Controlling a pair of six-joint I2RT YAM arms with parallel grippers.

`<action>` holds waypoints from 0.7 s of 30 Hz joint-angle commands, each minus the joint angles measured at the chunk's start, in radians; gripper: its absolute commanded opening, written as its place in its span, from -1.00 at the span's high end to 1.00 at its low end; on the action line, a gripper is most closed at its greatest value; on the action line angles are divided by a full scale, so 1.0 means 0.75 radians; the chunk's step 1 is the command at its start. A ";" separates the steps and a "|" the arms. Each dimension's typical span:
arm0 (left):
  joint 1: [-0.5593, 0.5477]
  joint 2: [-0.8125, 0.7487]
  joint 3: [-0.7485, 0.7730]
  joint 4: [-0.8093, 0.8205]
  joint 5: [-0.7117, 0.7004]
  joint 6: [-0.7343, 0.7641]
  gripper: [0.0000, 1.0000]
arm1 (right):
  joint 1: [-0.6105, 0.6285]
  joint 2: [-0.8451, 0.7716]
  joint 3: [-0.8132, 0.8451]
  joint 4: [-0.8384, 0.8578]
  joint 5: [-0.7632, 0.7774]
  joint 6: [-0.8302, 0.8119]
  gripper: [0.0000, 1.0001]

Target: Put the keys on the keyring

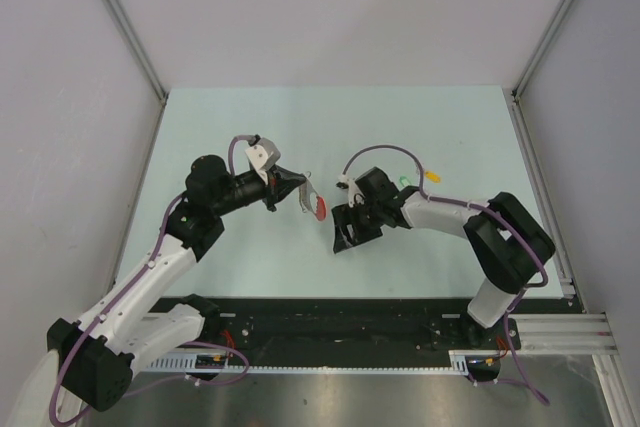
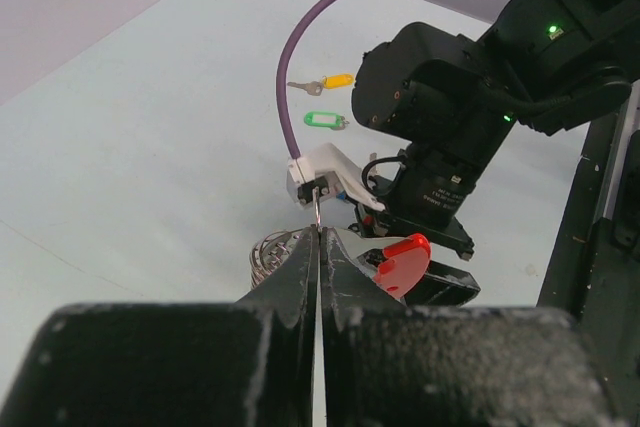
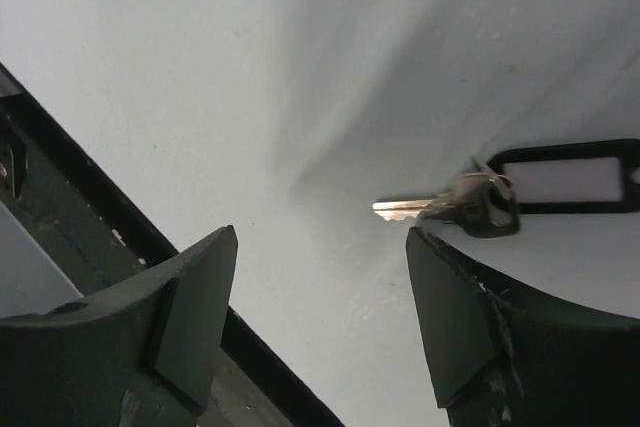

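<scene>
We see a pale green desk (image 1: 450,127); a green-tagged key (image 1: 405,183) and a yellow-tagged key (image 1: 432,175) lie together toward three o'clock of centre, and a black-tagged key (image 3: 560,179) lies flat.

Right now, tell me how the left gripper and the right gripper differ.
The left gripper is shut, jaws pressed together; the right gripper stands open, jaws wide apart. The left gripper pinches the keyring, its red tag showing just past the tips; the right gripper holds nothing, and the black-headed key lies on the table close to one finger. Shared: both have dark fingers and face each other at mid-table.
</scene>
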 commanded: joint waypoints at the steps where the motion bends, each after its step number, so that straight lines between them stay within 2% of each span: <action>1: 0.009 -0.031 0.063 0.043 0.002 0.023 0.99 | -0.051 -0.108 0.046 0.000 0.083 -0.038 -0.47; 5: 0.009 -0.032 0.063 0.045 0.002 0.027 0.99 | -0.109 -0.139 0.071 0.045 0.102 -0.093 -0.46; 10: 0.009 -0.034 0.065 0.045 0.002 0.025 0.99 | -0.182 -0.049 0.122 0.101 0.052 -0.132 -0.41; 21: 0.009 -0.036 0.065 0.045 0.006 0.029 0.99 | -0.199 0.125 0.183 0.138 -0.009 -0.130 -0.39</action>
